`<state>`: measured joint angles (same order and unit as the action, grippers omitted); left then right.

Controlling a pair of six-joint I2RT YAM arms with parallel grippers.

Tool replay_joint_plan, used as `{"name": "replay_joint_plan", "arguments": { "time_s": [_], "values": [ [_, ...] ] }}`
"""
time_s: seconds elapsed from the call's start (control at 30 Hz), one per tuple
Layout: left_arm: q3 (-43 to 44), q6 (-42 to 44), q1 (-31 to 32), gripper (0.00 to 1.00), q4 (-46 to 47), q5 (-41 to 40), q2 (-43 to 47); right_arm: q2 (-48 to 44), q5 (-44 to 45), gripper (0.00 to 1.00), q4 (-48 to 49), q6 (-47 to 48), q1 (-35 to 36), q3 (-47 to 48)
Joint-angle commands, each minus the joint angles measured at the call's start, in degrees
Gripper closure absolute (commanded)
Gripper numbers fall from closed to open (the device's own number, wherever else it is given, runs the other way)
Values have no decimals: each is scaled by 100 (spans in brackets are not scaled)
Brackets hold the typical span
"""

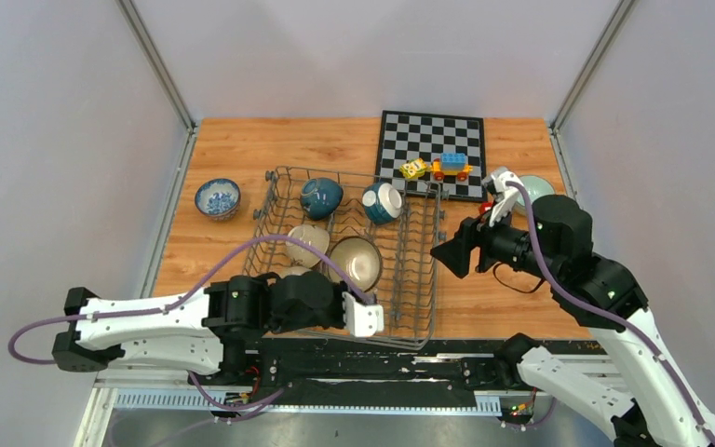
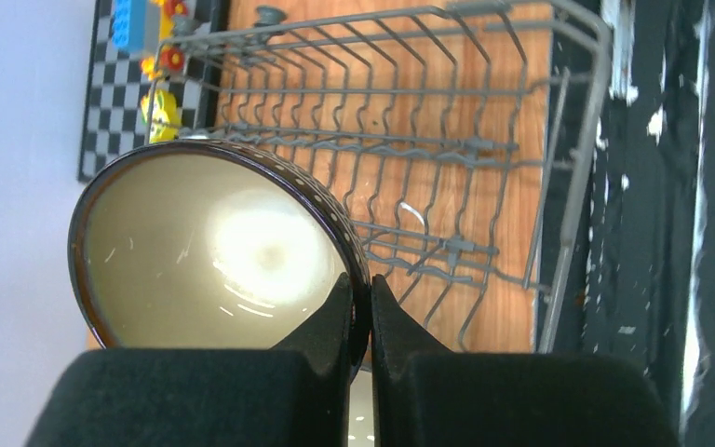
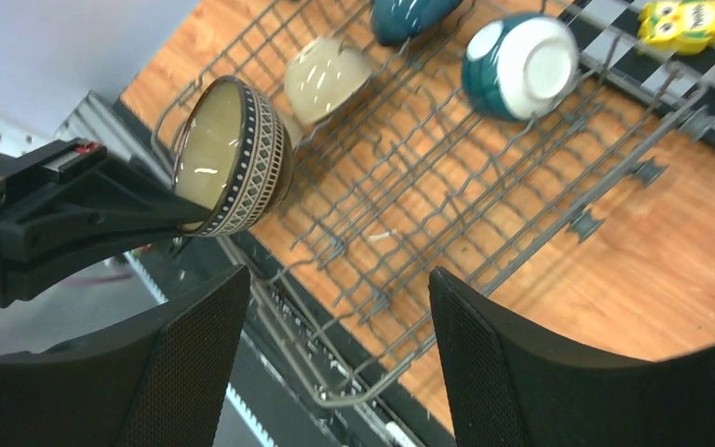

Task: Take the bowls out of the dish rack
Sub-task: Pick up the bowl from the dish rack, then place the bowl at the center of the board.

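Looking down from above, the large grey wire dish rack [image 1: 419, 279] sits mid-way across the orange-brown wooden tabletop [image 1: 242, 149] and holds five bowls: a dark teal glazed bowl [image 1: 321, 197] and a teal-and-white bowl [image 1: 383, 202] along its far side, two beige bowls [image 1: 305, 244] below them, and a dark brown striped bowl with a cream inside [image 1: 355, 263] toward the front. The left gripper [image 1: 354, 293] is clamped on that brown bowl's near rim. A blue-and-white patterned bowl [image 1: 217, 198] stands on the wood well left of the rack. A pale green bowl [image 1: 538, 186] by the right table edge is partly hidden behind the right gripper [image 1: 449, 251], which hovers just beside the rack's right side, jaws apart around nothing. A black-and-white chessboard [image 1: 419, 135] carrying colourful toy blocks [image 1: 439, 167] lies just behind the rack's far right corner. Bare wood runs between the rack and the right table edge. The left wrist view shows the fingers [image 2: 335, 317] pinched onto the rim, the bowl tilted on edge, and bare prongs beyond it. The right wrist view shows the bowl's patterned outer wall, but not whether its base touches the wires.
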<state>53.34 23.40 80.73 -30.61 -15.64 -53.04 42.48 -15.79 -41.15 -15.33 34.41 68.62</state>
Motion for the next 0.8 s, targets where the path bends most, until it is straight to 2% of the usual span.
{"name": "replay_joint_plan", "arguments": {
  "time_s": [0.0, 0.1, 0.2, 0.33, 0.43, 0.57, 0.77],
  "values": [
    [178, 1753, 517, 100, -126, -312, -170, 299, 68, 26, -970, 377, 390, 283],
    [182, 2268, 738, 100, -319, -102, -263, 546, 371, 27, -1234, 561, 668, 498],
    [205, 2383, 799, 100, -444, 218, -326, 937, 404, 28, -1497, 692, 1039, 719],
    [130, 2509, 1129, 100, -600, 454, -451, 1353, 1249, 30, -1683, 635, 2042, 1060],
    [147, 2682, 1230, 100, -886, 666, -576, 1737, 1758, 32, -1885, 680, 2543, 1403],
    [348, 2624, 1234, 100, -1245, 980, -772, 2251, 2261, 39, -2093, 652, 3133, 1678],
    [652, 2374, 1248, 100, -1338, 1343, -911, 2741, 2749, 42, -2276, 379, 3719, 1768]
  ]
}}
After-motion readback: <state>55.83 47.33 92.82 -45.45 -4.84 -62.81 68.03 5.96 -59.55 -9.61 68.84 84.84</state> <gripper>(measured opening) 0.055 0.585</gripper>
